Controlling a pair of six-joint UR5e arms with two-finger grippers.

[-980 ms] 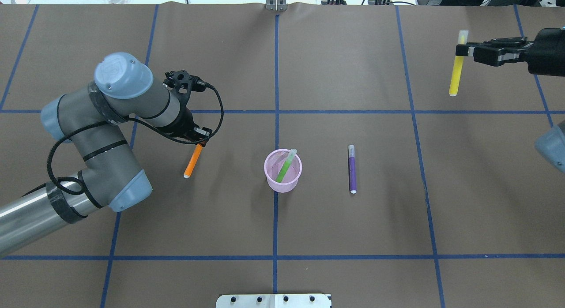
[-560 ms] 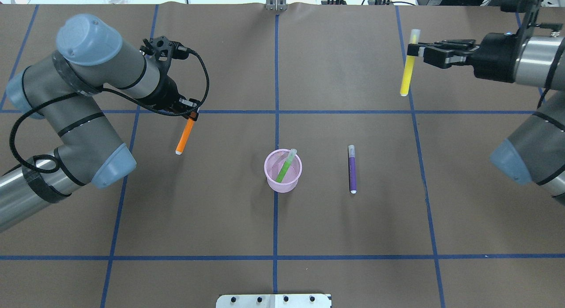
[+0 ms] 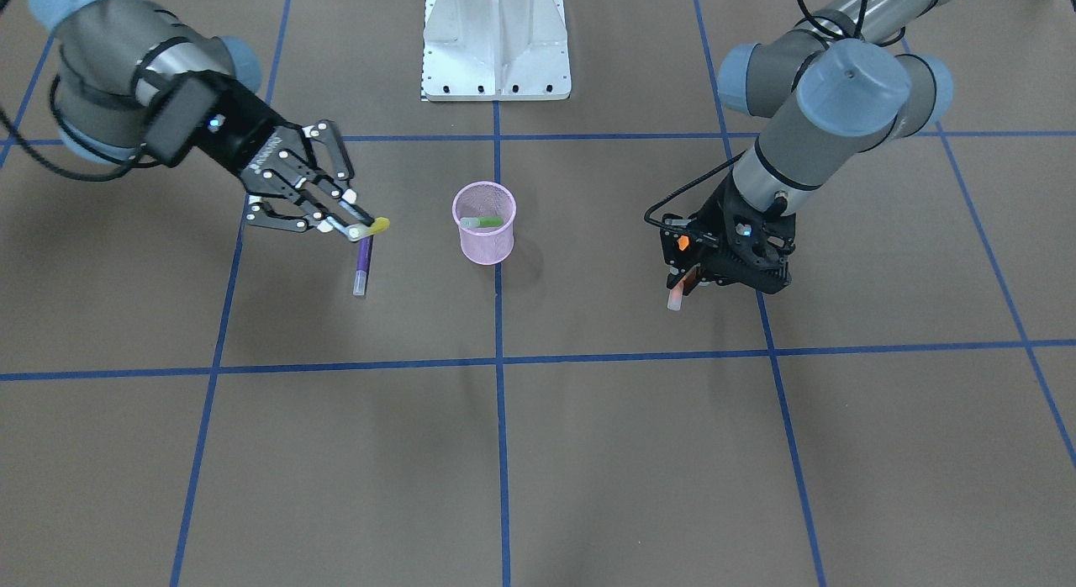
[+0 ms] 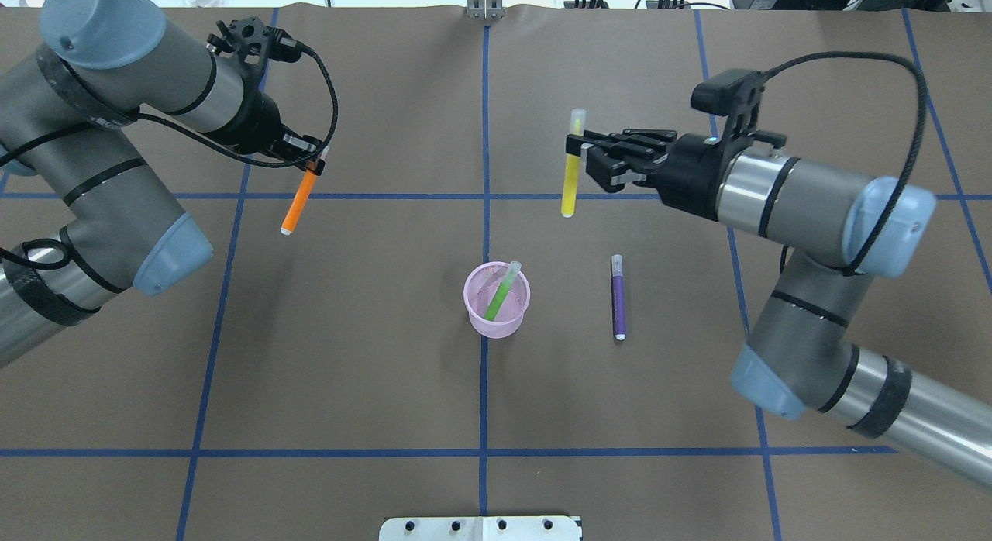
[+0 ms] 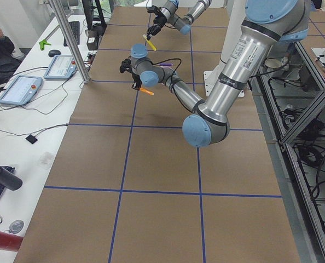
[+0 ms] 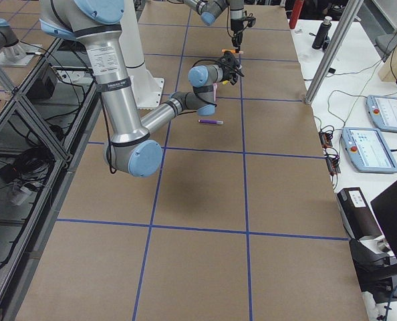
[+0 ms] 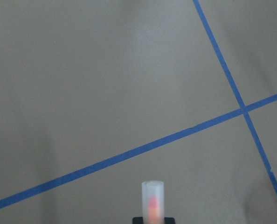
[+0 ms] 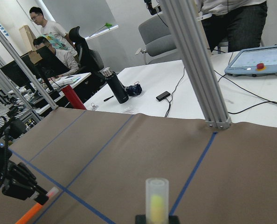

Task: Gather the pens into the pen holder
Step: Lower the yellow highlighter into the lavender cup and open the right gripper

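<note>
The pink mesh pen holder [image 4: 496,328] [image 3: 486,246] stands at the table's centre with a green pen [image 4: 502,291] leaning inside it. A purple pen [image 4: 618,297] [image 3: 362,263] lies flat to its right. My right gripper [image 4: 577,147] [image 3: 357,230] is shut on a yellow pen [image 4: 570,177] [image 8: 156,199], which hangs upright in the air beyond and slightly right of the holder. My left gripper [image 4: 314,163] [image 3: 689,276] is shut on an orange pen [image 4: 298,201] [image 7: 152,201], held off the table far to the holder's left.
The brown table cover is marked by blue tape lines [image 4: 484,122]. The robot's white base plate [image 3: 496,40] sits at the near edge. People sit at desks [image 8: 50,42] beyond the far edge, where bottles and cables lie on a white bench.
My right arm swung left across the table with the yellow pen, from the far right edge to near the centre line. My left arm carried the orange pen farther away and leftward.
</note>
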